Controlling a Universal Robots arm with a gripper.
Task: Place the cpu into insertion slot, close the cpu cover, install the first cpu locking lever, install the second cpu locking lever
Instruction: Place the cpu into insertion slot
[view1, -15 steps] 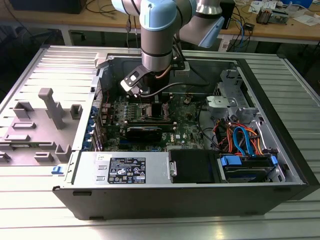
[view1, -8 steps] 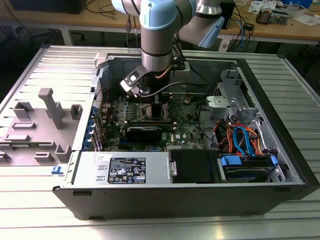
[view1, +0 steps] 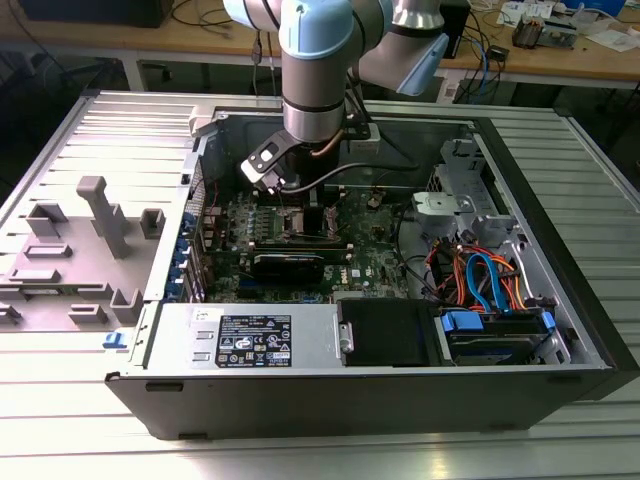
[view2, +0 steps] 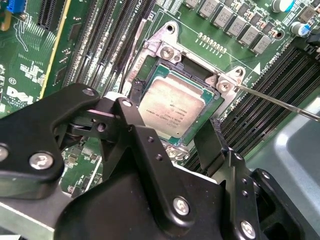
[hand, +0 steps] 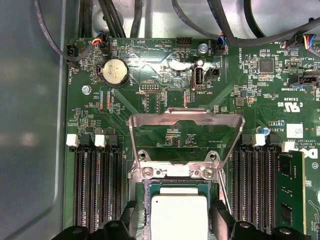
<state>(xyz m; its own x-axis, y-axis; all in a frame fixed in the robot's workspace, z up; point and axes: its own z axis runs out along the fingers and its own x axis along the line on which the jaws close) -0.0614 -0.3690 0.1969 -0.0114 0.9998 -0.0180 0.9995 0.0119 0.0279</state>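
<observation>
Second wrist view: small flat square cpu with silvery-grey metal top (view2: 172, 106) lies flat in the black insertion slot (view2: 199, 74), level with it as far as I can see. It's square, so no long axis; its edges run diagonal across the frame.

Key relation: the chip sits directly between the black jaws, one on each of two opposite sides. Jaws are spread wider than the chip, with a gap on both sides in the first wrist view (hand: 179, 215). Nothing is gripped.

Thin silver-grey metal cpu cover with square window (hand: 186, 116) is swung open, hinged at the slot edge farthest from the jaws. Board shows through its window.

Thin steel locking lever (view2: 280, 102) sticks out from a slot corner, looks unlatched.

Exterior view: light-blue robot arm (view1: 318, 60) comes down at upper centre onto the green motherboard (view1: 375, 262), inside the open dark computer case (view1: 400, 395) on the ribbed metal surface (view1: 300, 455).
</observation>
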